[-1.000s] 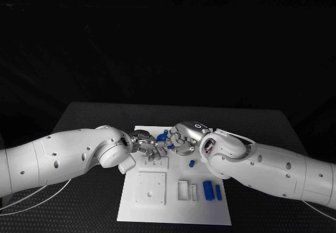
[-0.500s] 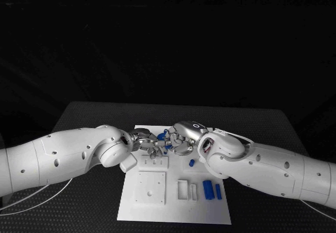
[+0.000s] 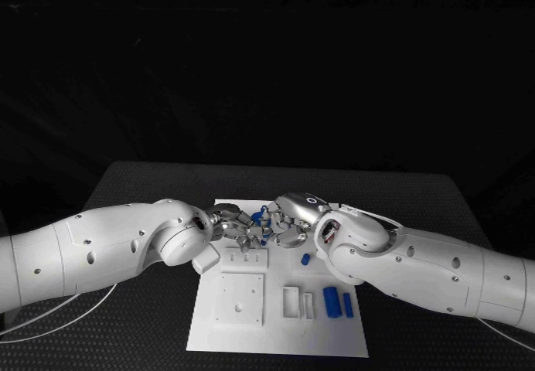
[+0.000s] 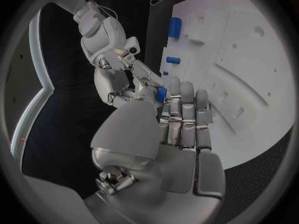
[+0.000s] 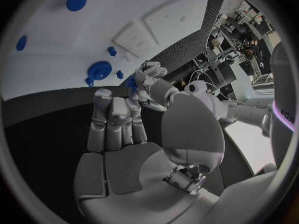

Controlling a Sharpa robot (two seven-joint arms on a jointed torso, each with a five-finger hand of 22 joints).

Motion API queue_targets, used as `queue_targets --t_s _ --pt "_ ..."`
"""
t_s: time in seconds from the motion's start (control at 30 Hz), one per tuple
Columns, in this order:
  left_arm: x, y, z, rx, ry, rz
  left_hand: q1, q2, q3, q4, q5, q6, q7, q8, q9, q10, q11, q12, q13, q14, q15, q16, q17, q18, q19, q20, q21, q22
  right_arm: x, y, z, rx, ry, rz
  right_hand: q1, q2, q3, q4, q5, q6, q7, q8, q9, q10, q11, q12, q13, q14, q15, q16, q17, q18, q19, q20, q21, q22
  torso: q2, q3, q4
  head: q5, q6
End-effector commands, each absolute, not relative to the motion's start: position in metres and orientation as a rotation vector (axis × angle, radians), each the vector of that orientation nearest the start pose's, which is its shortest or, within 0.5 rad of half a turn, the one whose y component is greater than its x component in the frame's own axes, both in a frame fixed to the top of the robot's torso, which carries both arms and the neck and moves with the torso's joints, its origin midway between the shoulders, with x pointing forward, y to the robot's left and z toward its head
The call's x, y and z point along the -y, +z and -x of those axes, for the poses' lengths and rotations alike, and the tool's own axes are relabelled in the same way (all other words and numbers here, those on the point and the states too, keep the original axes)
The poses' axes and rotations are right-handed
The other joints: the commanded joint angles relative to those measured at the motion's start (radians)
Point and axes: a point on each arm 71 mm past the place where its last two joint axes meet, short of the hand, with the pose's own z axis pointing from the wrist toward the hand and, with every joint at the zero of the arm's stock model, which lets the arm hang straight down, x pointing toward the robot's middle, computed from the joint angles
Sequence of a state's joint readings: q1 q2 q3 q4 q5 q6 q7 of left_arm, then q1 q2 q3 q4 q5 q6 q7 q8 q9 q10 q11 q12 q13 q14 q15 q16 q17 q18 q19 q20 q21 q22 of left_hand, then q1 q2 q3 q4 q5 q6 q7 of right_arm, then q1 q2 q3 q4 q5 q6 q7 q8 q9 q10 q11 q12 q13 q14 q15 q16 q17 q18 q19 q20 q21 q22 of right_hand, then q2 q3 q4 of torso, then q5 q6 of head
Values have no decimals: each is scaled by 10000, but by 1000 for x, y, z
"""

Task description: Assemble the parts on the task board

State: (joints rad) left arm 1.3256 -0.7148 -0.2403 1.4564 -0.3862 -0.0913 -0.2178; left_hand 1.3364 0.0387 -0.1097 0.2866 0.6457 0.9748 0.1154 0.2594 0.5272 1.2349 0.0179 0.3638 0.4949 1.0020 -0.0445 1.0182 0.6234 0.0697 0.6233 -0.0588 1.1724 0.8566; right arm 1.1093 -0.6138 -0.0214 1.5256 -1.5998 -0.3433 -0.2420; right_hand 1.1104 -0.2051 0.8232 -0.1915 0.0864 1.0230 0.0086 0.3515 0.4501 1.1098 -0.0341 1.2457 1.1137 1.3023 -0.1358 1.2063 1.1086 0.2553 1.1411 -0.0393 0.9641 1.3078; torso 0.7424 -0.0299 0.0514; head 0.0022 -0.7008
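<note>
Over the far half of the white task board [image 3: 279, 325] my left hand [image 3: 232, 226] and right hand [image 3: 287, 224] meet, fingertips of both pinching one small blue part [image 3: 259, 219] between them; two blue cylinders [image 3: 331, 302] lie near the board's right edge.

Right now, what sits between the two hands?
A small blue part sits between the left hand and right hand, fingertips of both meeting at it; clearest in the head view.
</note>
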Motion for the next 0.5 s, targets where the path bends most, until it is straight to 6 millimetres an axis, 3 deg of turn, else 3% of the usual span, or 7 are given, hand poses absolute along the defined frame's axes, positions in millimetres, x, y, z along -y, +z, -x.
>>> queue_targets --t_s 0.03,0.3,0.5 --pt "-162 -227 -481 -22451 -10459 7496 185 45 -76 -6 20 105 -7 70 4 81 -21 -43 -17 -95 15 -60 11 -107 -84 -806 -28 -18 86 -212 -458 -16635 7344 2613 -58 13 47 -24 71 744 682 64 15 61 20 -35 -7 56 17 65 -10 65 74 5 56 105 5 -2 -3 -17 -7" --pt "-161 -227 -480 -22448 -10531 7524 389 123 -129 -15 35 193 -46 151 18 151 -42 -73 -29 -86 17 -55 14 -120 -105 -801 -41 -27 86 -212 -458 -16672 7341 2623 -65 15 46 -29 80 742 683 63 14 58 20 -41 -12 56 17 64 -11 65 75 3 55 103 3 -2 0 -30 -12" --pt "-162 -227 -481 -22383 -10605 7614 945 472 -215 -17 -6 403 -151 331 71 383 -99 -130 -51 -57 9 -36 24 -148 -145 -803 -41 -30 86 -213 -459 -16734 7311 2644 -69 15 45 -33 84 741 683 62 13 61 20 -41 -9 56 17 64 -11 65 75 2 54 102 -3 -4 2 -32 -17"
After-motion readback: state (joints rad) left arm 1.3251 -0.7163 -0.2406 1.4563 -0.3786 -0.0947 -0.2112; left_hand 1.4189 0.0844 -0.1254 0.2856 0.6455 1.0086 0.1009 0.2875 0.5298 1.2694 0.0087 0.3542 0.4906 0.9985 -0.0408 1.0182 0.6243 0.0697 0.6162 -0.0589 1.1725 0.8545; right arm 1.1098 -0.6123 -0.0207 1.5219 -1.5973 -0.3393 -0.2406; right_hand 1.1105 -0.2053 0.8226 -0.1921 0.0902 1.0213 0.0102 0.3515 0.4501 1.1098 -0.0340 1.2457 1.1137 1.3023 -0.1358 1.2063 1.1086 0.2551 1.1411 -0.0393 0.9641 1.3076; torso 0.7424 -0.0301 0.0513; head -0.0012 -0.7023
